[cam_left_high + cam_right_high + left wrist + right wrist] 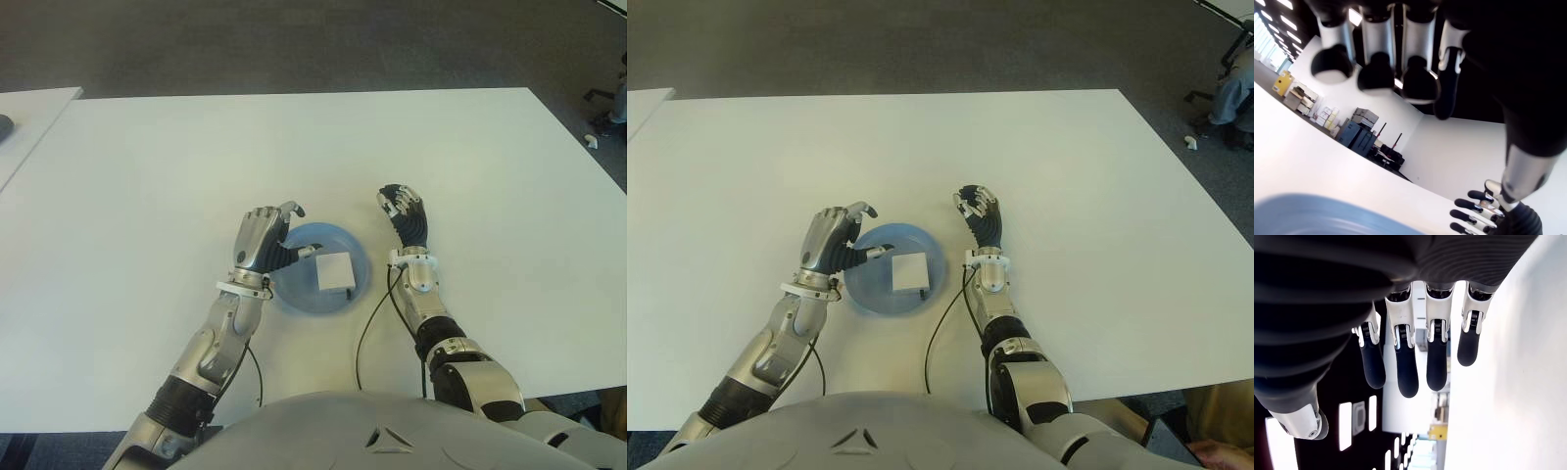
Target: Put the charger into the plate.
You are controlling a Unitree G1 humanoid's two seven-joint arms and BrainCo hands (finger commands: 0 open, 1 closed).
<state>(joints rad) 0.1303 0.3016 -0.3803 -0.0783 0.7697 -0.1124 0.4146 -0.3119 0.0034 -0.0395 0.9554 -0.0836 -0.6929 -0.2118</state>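
The white square charger [334, 270] lies flat inside the blue plate [310, 295], near the middle of the white table [294, 147]. My left hand [265, 240] stands at the plate's left rim, its fingers loosely bent and holding nothing, and its thumb reaches over the rim towards the charger without touching it. In the left wrist view the plate's blue edge [1312, 215] shows below the empty fingertips [1374, 76]. My right hand [404, 211] is just right of the plate, its fingers [1405, 367] relaxed and empty.
A thin black cable [367, 333] runs from my right wrist along the table towards my body. A second white table [29, 117] stands at the left. Dark floor lies beyond the far edge, with chair legs [607, 108] at the right.
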